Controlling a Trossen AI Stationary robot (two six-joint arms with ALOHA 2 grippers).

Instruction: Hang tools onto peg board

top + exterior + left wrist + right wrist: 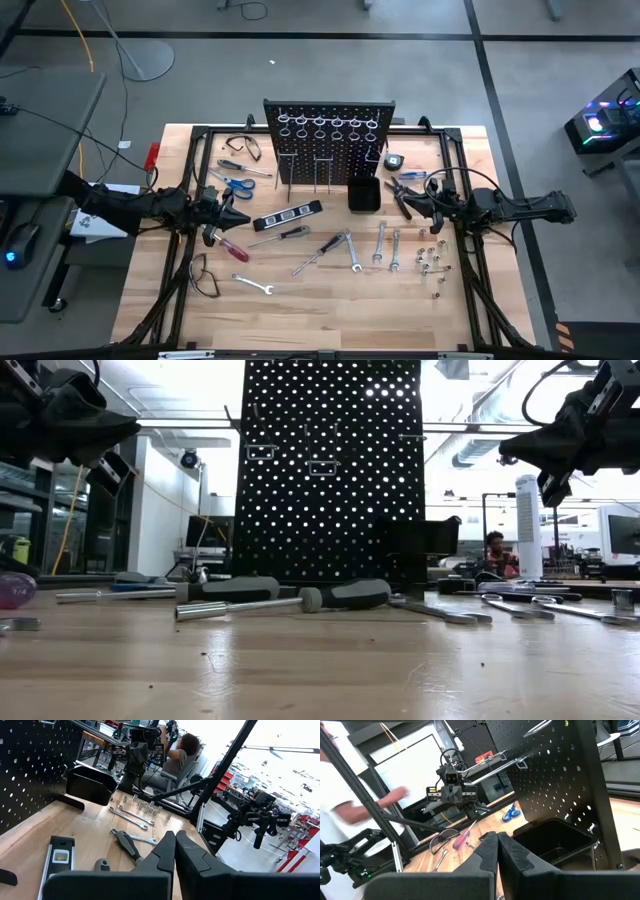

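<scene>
The peg board (pixel 330 140) stands upright at the back middle of the table (pixel 330 310), silver rings along its top row, hooks below. The tools are all flat on the wood in front of it. The blue-handled scissors (pixel 236 182) and red-handled screwdriver (pixel 227 247) sit near my left tool (pixel 243 219). The wrenches (pixel 387 245) are closer to my right tool (pixel 409 201), with the pliers (pixel 399 194) just beside it. Both tools hover above the table, one to each side of the board, fingers pinched fully together with nothing in them. A small black box (pixel 364 194) sits at the board's right foot. I can't read any writing anywhere. The front strip of the table is mostly bare, with only one wrench (pixel 254 285), a pair of glasses and some sockets there.
</scene>
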